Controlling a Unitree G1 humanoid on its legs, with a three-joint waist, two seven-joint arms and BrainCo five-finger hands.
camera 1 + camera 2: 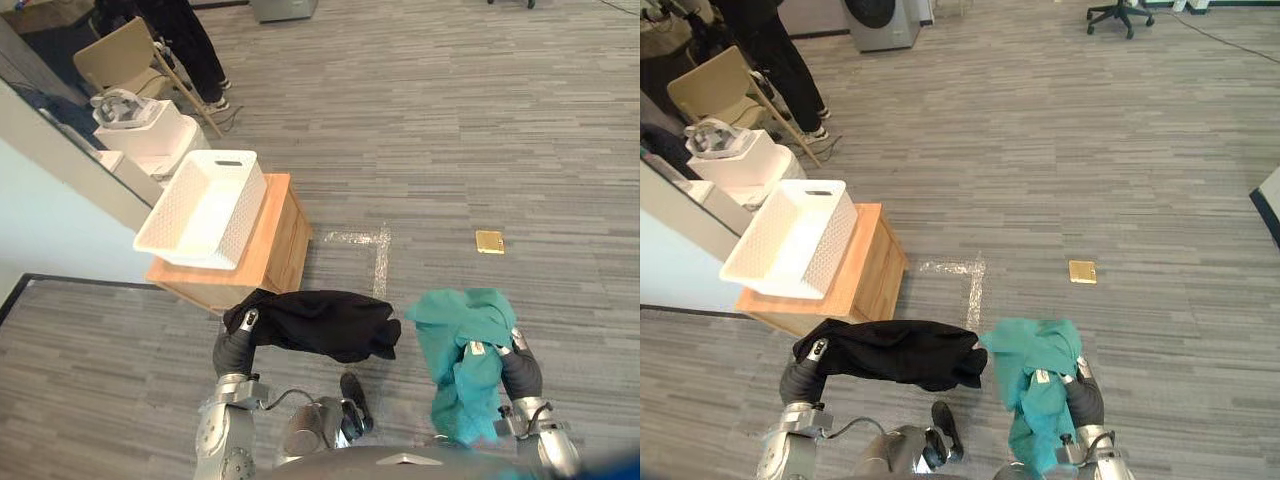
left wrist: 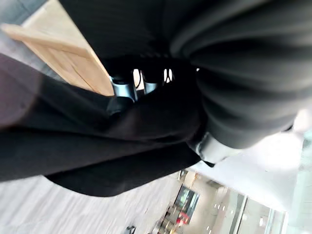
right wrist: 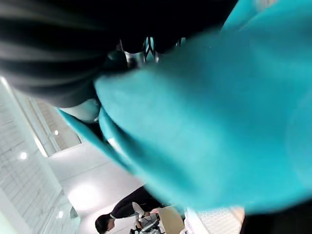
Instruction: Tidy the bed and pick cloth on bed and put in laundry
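The left hand (image 1: 247,322) carries the black cloth (image 1: 325,322) draped over it, and the right hand (image 1: 518,352) the teal cloth (image 1: 460,325). Both grip. Both cloths hang clear of the floor, probably meant for the white basket (image 1: 245,215) at eleven o'clock.

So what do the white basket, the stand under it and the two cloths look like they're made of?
White basket: likely plastic, matte, with perforated lattice walls and a moulded handle slot.
Stand: wood or wood-look board, light grain, smooth.
Black cloth: soft matte fabric, draping in folds.
Teal cloth: soft fabric too, crumpled; weave too fine to tell.
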